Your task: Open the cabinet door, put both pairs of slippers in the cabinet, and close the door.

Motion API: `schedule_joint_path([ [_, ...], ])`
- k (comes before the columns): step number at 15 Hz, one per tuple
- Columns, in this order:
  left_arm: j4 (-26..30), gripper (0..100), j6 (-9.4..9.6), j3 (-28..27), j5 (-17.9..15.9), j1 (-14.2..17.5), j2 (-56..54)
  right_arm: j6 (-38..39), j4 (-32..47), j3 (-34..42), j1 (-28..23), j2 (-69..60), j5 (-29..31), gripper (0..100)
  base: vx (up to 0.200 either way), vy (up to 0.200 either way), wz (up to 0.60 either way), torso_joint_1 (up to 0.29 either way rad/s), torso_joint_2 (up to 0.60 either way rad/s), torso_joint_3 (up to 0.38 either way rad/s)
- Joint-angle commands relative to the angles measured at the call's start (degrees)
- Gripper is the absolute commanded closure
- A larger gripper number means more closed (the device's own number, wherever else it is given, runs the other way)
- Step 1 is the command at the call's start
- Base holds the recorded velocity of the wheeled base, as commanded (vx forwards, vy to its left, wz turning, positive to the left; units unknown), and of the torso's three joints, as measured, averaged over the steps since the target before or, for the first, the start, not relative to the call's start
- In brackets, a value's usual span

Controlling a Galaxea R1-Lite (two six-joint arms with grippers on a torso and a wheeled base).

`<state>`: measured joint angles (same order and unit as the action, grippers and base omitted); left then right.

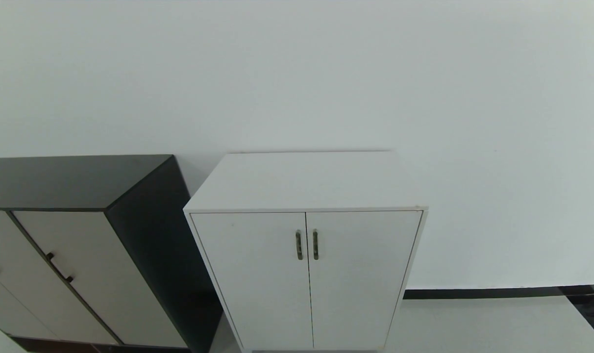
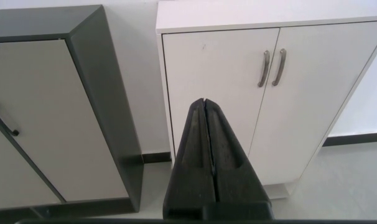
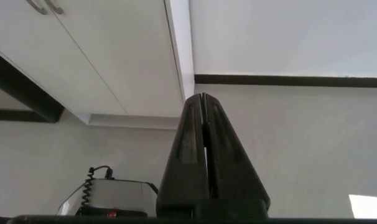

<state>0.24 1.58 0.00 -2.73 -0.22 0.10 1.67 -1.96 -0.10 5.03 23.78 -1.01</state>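
Note:
A white two-door cabinet stands against the wall, both doors closed, with two metal handles side by side at the middle seam. The same cabinet faces my left gripper, which is shut with nothing in it and held some way back from the doors. My right gripper is shut and empty too, low over the floor, with the cabinet's lower corner beyond it.
A black cabinet with grey doors stands close to the left of the white one, leaving a narrow gap. Pale open floor lies to the right, edged by a dark skirting strip. A grey box with a coiled cable sits on the floor.

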Motion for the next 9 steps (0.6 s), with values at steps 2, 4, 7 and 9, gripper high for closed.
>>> schedule_joint_path([
  [2, 0.0, 100, 0.0, 0.0, 0.0, 0.0, 0.0, -0.1, 0.2, -0.1, 5.0, -0.8, 0.4, 100, 0.0, 0.0, 0.0, 0.0, 0.0, 0.0],
  [4, 0.0, 100, 0.0, 0.0, 0.0, 0.0, 0.0, -3.0, 2.7, 0.0, 6.2, -1.3, 0.9, 100, 0.0, 0.0, 0.0, 0.0, 0.0, 0.0],
  [7, 0.0, 100, -0.18, 0.0, 0.0, 0.0, 0.0, -2.6, 2.1, 0.1, 5.5, -1.6, 1.0, 100, 0.0, 0.0, 0.0, 0.0, 0.0, 0.0],
  [9, 0.0, 100, -0.18, 0.0, 0.0, 0.0, 0.0, -2.6, 2.1, 0.1, 2.7, -4.0, 1.0, 100, 0.0, 0.0, 0.0, 0.0, 0.0, 0.0],
])
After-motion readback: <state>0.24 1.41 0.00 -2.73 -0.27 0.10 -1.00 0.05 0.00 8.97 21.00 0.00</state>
